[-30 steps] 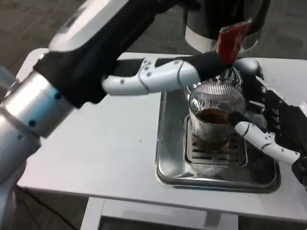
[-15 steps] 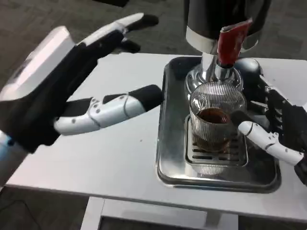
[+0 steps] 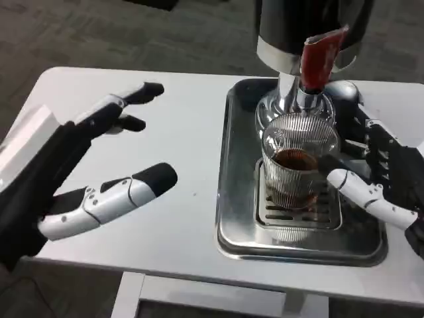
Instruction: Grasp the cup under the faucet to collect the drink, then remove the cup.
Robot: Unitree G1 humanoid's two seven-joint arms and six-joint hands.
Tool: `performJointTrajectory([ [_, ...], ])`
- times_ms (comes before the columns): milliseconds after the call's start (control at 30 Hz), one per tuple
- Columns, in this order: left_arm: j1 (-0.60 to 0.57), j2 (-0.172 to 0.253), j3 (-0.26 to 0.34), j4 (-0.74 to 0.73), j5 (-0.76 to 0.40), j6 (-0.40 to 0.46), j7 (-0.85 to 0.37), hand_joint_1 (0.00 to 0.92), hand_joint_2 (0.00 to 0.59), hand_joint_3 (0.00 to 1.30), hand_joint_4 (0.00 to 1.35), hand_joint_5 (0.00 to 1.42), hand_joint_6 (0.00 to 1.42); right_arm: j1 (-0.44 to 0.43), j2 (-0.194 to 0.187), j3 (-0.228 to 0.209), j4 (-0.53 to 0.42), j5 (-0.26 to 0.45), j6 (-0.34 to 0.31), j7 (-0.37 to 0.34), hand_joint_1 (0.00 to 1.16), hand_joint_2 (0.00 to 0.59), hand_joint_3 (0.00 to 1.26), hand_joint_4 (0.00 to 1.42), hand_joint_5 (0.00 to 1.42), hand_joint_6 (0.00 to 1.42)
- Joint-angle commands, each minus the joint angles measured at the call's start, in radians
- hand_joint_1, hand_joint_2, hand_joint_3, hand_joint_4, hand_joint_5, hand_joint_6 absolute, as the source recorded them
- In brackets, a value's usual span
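the cup — ribbed clear glass with dark drink in its lower part — stood on the slotted grate of the steel tray, right below the faucet with its red handle. the right hand was at the cup's right side, white thumb with its tip just at the right edge of the glass and dark fingers at the back; it appeared to be open, not yet gripping the cup, though the contact behind the glass was hard to make out. the hand's outer part ran off the frame's right edge. the tray's raised rim closed the cup in on all sides, and the dispenser body, cut off at the top, stood close over it. the left hand was over the bare white table, well apart from the tray, fingers spread and holding nothing, its forearm cut off at the lower left corner — open tabletop lay between it and the tray's left rim
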Motion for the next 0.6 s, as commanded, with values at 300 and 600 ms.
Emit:
performJointTrajectory([
  [300,0.099,-0.007,0.027,0.026,-0.006,-0.046,0.022,0.103,0.095,0.18,0.14,0.27,0.24,-0.011,0.029,0.036,0.030,-0.025,-0.012,-0.036,0.54,0.244,0.07,0.09,0.24,0.36],
  [600,0.151,-0.003,0.021,0.030,-0.004,-0.054,0.014,0.111,0.095,0.18,0.14,0.27,0.24,-0.040,0.053,0.057,0.073,-0.038,-0.027,-0.053,0.54,0.244,0.08,0.09,0.24,0.36],
])
